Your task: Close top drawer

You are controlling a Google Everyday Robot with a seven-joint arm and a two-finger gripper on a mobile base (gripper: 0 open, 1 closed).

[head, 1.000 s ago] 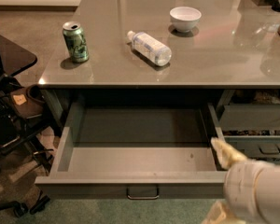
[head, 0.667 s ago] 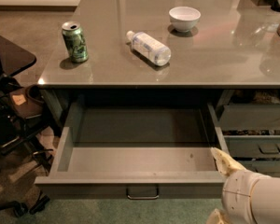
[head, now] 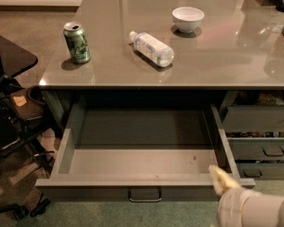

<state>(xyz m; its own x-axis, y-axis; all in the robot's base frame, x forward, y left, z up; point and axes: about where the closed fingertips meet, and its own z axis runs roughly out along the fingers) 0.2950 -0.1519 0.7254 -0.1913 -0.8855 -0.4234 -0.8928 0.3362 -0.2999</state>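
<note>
The top drawer [head: 132,178] is a wide, shallow dark grey drawer, pulled far out from under the grey counter [head: 217,60] and empty inside. A small metal loop handle [head: 145,195] sits at the middle of its front. My gripper [head: 220,178] comes up from the bottom right on a white arm. Its pale tip is at the drawer's front right corner, right at the front edge.
On the counter stand a green can [head: 76,42], a clear plastic bottle [head: 151,48] lying on its side and a white bowl [head: 188,19]. Narrower grey drawers [head: 262,145] are at the right. A black chair [head: 9,108] stands at the left.
My gripper and arm have moved down, from the drawer's right wall to its front right corner. The drawer has not visibly moved.
</note>
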